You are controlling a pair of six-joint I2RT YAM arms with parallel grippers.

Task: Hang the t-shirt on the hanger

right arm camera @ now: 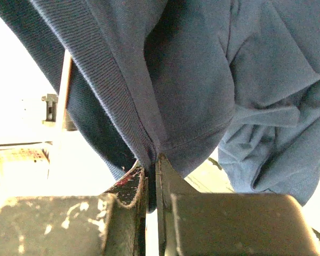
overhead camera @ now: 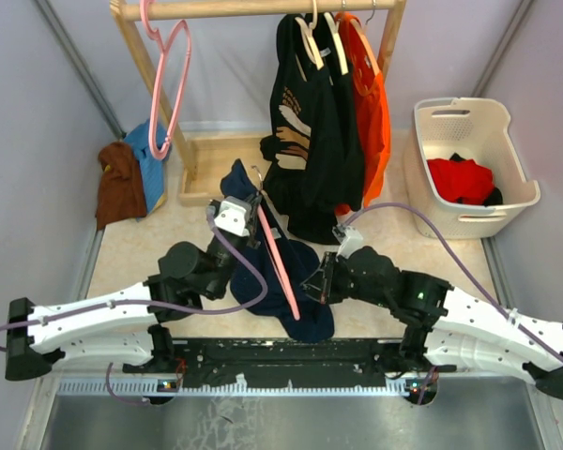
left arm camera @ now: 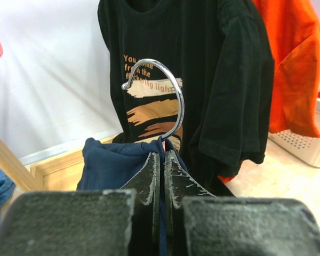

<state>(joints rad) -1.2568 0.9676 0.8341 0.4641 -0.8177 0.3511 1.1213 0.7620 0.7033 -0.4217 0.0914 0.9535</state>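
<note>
Above the bench [overhead camera: 122,258], between both arms, the navy t-shirt [overhead camera: 314,323] hangs bunched, with the pink hanger [overhead camera: 278,262] slanting across it. The left hand [left arm camera: 161,160] is clenched below the hanger's silver hook, and the right hand [right arm camera: 151,168] pinches the t-shirt's hem.

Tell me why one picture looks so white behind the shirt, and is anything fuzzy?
Right wrist view: the background left of the t-shirt is washed out white, so the cloth looks dark. Left wrist view: the hanger glints at its metal hook, and the left hand looks a bit soft nearest the lens. Top view: even light, nothing blurred.
</note>
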